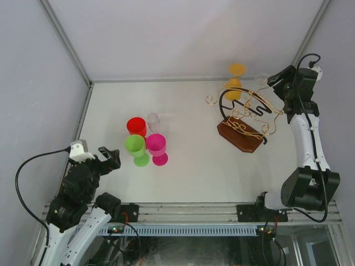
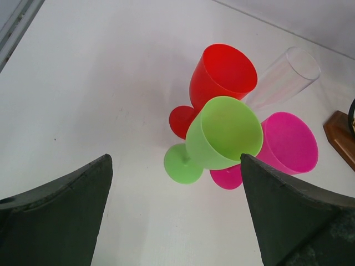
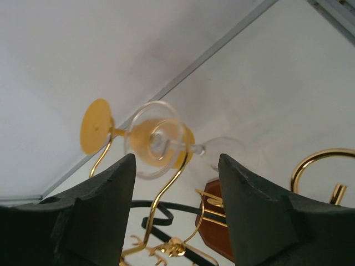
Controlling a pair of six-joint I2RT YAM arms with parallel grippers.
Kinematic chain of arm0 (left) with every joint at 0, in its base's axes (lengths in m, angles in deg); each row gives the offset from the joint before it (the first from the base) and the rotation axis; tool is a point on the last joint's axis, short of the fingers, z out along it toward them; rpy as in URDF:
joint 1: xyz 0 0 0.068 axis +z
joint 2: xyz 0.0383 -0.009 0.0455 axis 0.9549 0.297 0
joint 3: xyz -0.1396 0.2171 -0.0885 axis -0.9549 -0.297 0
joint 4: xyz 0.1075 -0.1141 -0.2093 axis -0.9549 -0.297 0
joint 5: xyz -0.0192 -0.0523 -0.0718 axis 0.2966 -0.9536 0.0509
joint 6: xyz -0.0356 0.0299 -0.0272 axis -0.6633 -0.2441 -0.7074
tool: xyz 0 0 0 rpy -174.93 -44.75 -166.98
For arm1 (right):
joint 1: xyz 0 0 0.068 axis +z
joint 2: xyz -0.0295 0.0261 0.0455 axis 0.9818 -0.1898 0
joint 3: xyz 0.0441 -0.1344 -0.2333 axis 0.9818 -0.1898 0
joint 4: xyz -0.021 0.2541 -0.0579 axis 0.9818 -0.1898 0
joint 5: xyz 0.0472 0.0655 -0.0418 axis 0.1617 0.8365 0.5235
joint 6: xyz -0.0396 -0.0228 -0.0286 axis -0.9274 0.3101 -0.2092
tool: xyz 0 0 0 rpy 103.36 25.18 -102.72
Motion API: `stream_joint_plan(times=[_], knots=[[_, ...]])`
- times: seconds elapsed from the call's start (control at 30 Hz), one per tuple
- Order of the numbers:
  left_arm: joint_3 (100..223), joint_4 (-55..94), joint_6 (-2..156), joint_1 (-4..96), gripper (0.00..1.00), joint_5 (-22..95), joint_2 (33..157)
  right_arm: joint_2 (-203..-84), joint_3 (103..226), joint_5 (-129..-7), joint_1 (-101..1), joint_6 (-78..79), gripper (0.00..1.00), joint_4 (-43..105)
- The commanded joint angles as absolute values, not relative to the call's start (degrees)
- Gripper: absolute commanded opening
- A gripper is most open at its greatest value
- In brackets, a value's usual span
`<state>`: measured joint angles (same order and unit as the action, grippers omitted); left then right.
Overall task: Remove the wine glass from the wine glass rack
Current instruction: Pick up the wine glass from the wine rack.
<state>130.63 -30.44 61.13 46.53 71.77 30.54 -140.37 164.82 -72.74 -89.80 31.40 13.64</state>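
At the near left corner of the white table, the left gripper is held well up with its two dark fingers spread wide and nothing between them. It points toward a tight cluster of plastic goblets standing upright a little farther in: a green goblet nearest, a pink goblet touching its right side, a red goblet behind them, and a clear flute just beside the red one.

Well apart, toward the far right, stands the wine glass rack: a dark wooden base, a black wavy arch and thin gold wire arms with curled ends. The right gripper is raised at the rack's far side, its fingers parted. A clear wine glass hangs on a gold arm and shows foot-first in the gap just beyond them; whether a finger touches it cannot be told. Behind it an orange wine glass hangs from the same rack.
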Motion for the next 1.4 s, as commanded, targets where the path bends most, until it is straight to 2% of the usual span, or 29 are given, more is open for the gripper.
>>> stream_joint_plan(times=[0.0, 0.1, 0.57, 0.73, 1.0, 1.1, 1.27, 1.37], knots=[[130.3, -28.4, 60.3, 47.6, 1.0, 72.4, 30.2, -142.5, 167.5, -72.0, -91.0, 33.3, 0.6, 17.3], [130.2, -28.3, 60.3, 48.0, 1.0, 72.2, 30.5, -144.7, 168.0, -69.7, -91.1, 32.7, 0.52, 18.9], [129.8, -27.0, 61.0, 51.7, 1.0, 69.3, 32.4, -150.0, 172.2, -69.5, -91.6, 32.0, 0.47, 19.0], [129.8, -27.0, 61.1, 51.9, 1.0, 69.2, 32.5, -151.1, 173.8, -65.9, -91.6, 31.7, 0.49, 17.0], [129.7, -26.9, 61.0, 51.9, 1.0, 69.2, 32.4, -151.8, 174.0, -65.5, -92.1, 31.8, 0.47, 16.7], [129.7, -27.0, 61.0, 51.9, 1.0, 69.2, 32.3, -152.1, 174.1, -65.2, -92.1, 31.4, 0.42, 16.5], [129.7, -26.9, 61.0, 52.0, 1.0, 69.2, 32.3, -153.1, 174.9, -62.8, -92.3, 32.2, 0.41, 15.4], [129.7, -26.9, 61.0, 51.9, 1.0, 69.2, 32.4, -153.2, 175.3, -64.0, -92.4, 32.1, 0.35, 14.8]])
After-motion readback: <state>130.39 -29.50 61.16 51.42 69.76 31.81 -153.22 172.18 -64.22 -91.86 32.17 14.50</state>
